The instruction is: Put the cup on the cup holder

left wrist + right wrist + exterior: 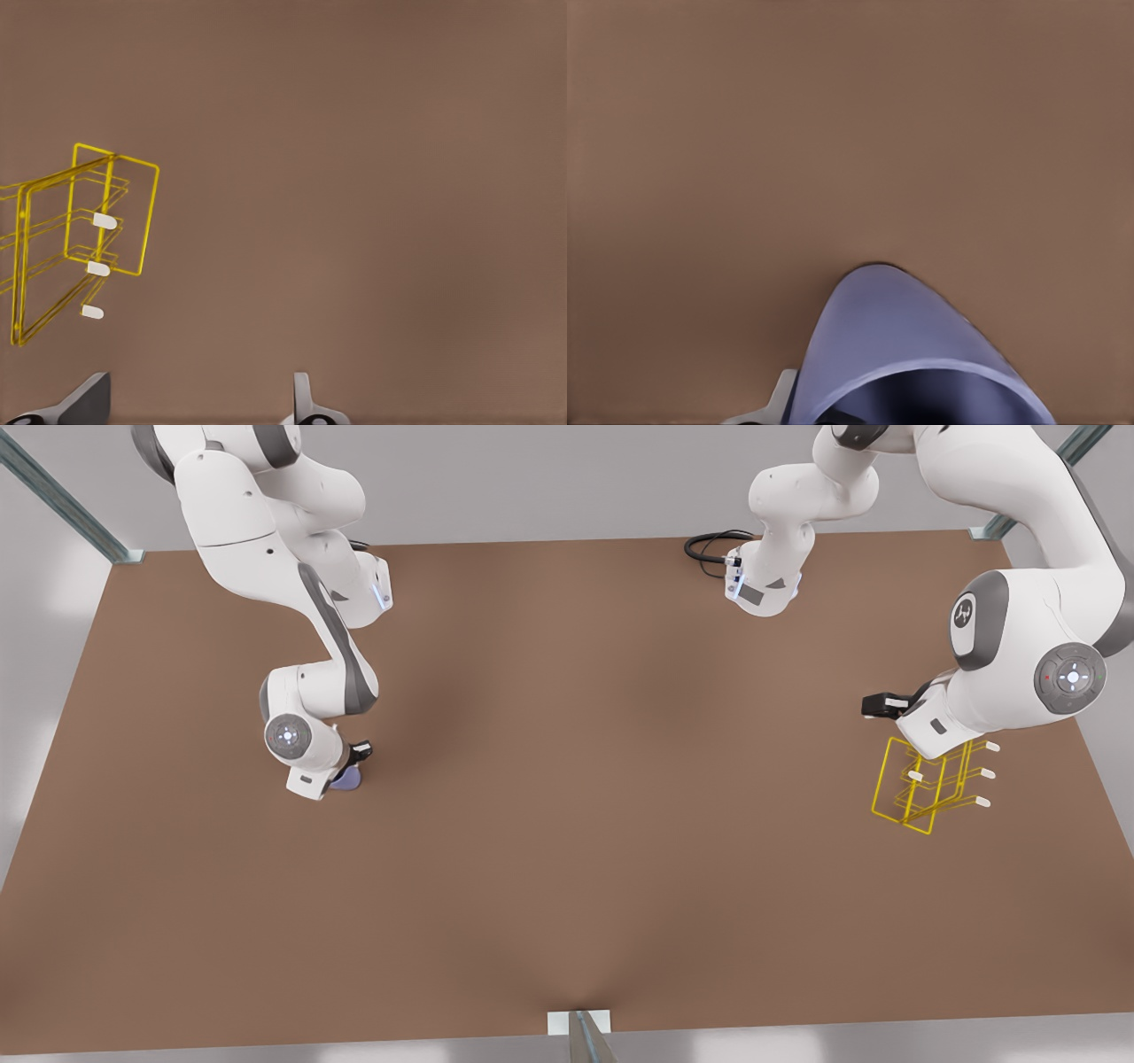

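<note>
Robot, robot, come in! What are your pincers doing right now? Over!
Right pincer at the cup, grip unclear. Left pincer open, hovering beside the cup holder. Cup not on holder yet. Table between them bare.

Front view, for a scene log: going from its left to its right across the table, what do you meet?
Right gripper at the cup → left gripper → cup holder.

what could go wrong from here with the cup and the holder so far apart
1. The right gripper sits at the cup on the front view's left, while the cup holder stands far across the table; a loose grip could drop the cup on the way.
2. The left gripper, fingers apart, hovers beside the wire holder and may block or nudge it.
</note>
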`<action>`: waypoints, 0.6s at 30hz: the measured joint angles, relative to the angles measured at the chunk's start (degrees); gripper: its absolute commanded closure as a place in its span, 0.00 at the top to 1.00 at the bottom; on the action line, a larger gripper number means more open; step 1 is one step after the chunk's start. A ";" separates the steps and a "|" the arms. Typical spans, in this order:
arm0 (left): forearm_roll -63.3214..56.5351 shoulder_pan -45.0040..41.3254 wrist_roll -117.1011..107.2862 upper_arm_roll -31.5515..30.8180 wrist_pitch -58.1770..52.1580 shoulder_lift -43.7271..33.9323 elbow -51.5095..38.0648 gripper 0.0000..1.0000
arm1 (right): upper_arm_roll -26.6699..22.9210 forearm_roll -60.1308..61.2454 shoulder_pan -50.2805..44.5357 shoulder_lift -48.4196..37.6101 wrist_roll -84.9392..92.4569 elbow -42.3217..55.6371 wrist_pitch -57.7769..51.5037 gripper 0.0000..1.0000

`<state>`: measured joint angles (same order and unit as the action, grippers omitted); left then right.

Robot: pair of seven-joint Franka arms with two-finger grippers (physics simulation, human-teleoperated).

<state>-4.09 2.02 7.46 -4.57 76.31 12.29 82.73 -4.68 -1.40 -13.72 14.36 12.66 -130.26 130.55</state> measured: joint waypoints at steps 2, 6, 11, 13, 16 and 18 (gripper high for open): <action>0.10 0.71 0.02 -0.07 -0.15 -0.17 -0.02 1.00 | 0.03 -0.02 0.01 0.14 0.11 0.89 -0.56 0.21; 1.96 0.83 0.34 -0.12 0.00 -0.46 -3.28 1.00 | 1.56 0.41 -0.16 1.82 0.29 8.29 -2.30 0.21; 2.88 3.48 1.16 -0.04 2.25 0.55 -4.30 1.00 | 6.08 3.98 -8.08 7.15 -0.02 24.51 -5.34 0.21; 3.00 3.15 1.39 -0.12 2.67 0.59 -4.31 1.00 | 6.27 6.63 -15.31 9.30 -1.22 30.62 -5.76 0.21; 3.10 3.02 1.69 -0.15 2.59 0.60 -4.31 1.00 | 6.43 20.19 -20.43 12.72 -3.21 36.04 -3.92 0.21; 3.14 3.07 1.86 -0.16 2.38 0.65 -4.31 1.00 | 6.49 33.94 -22.65 17.60 -4.04 41.44 -2.63 0.21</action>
<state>-0.95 5.09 9.31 -4.73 78.69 12.95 78.42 1.81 32.54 -36.37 31.96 8.62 -88.82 127.92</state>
